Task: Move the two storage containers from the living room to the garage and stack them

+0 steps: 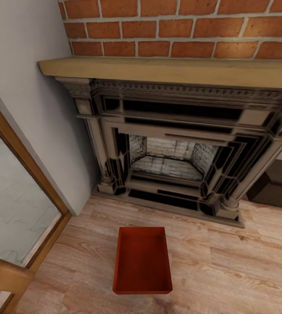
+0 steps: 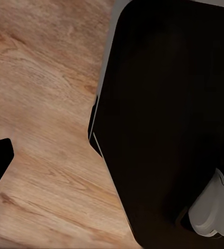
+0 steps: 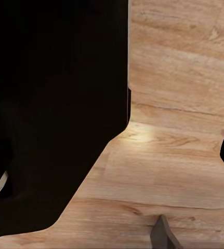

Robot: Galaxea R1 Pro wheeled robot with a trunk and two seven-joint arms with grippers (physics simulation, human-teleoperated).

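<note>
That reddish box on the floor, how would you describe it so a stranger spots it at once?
Find the brick fireplace with its dark ornate surround. On the light wood-plank floor before it lies one storage container, open-topped and empty. Its orange-red colour and thin straight walls stand out against the pale planks.

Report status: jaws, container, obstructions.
Jaws: state unreadable in both wrist views. One storage container on wood floor before fireplace, untouched. Nothing blocking it.

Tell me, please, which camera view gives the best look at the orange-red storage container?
The head view: the storage container sits whole and open-topped on the wood-plank floor before the fireplace. The two wrist views give floor planks and dark robot bodywork, nothing orange-red.
</note>
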